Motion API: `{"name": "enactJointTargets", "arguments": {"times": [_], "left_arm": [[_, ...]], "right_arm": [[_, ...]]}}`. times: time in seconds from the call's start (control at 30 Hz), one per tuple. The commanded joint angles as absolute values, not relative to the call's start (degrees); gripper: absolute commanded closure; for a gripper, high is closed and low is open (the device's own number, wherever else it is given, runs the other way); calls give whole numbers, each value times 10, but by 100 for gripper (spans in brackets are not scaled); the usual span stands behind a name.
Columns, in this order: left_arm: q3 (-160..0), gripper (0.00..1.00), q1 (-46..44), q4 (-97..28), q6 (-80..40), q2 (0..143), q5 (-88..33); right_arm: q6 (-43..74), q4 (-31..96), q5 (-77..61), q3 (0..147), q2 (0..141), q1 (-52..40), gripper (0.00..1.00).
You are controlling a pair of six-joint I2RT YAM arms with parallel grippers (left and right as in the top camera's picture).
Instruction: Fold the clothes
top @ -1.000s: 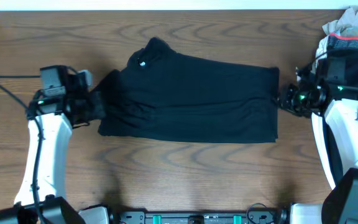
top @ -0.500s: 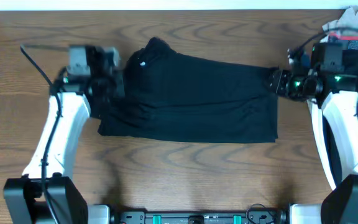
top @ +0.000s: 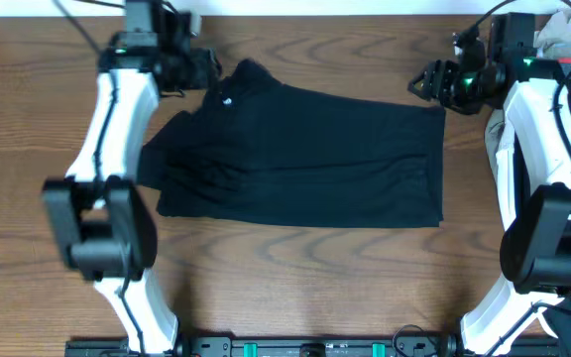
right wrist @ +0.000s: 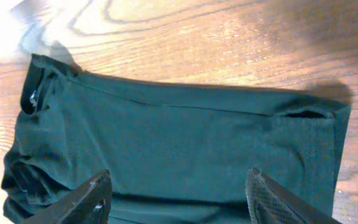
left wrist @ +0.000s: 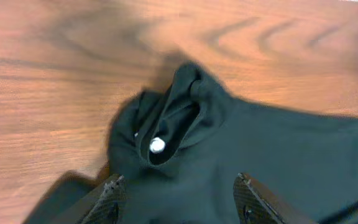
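Note:
A black shirt lies folded into a wide rectangle in the middle of the wooden table, its collar with a small white tag at the top left. My left gripper hovers open just beyond that collar; the left wrist view shows the collar between and ahead of my open fingers. My right gripper hovers open above the shirt's top right corner; the right wrist view shows most of the shirt below it. Neither gripper holds anything.
A pile of other clothes, grey-white with a pink band and black, lies at the table's far right edge behind my right arm. The table's back edge runs close behind both grippers.
Both arms have swung from the shirt's left and right sides up toward the table's back edge. The left gripper moved to the collar, the right to the top right corner. The shirt's left edge has shifted slightly.

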State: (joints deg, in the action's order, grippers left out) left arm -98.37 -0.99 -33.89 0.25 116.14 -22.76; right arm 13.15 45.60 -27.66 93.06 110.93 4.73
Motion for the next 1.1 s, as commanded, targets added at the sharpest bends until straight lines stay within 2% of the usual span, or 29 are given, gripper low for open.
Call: {"name": "enactJointTargets", "arguments": {"times": [0.0,0.17,0.3,0.47,0.8,0.93,1.07], "left_arm": [[-989,41,-22,-320,40,1212,-234],[-989,41,-36,-289,85,1263,-232],[-989,42,-44,-277,96,1282,-183],[-988,56,-49,-277,108,1293,-125],[-988,72,-48,-275,140,1293,-90],[-989,94,-48,-276,141,1293,-68],[-1011,94,-48,-309,121,1276,-40]], "right_arm": [[130,461,-282,950,1109,45,31],[130,483,-261,950,1109,45,31],[130,499,-241,950,1109,45,31],[130,499,-233,950,1109,45,31],[131,496,-233,950,1109,45,33],[130,495,-230,950,1109,45,33],[130,481,-187,950,1109,46,33]]}}
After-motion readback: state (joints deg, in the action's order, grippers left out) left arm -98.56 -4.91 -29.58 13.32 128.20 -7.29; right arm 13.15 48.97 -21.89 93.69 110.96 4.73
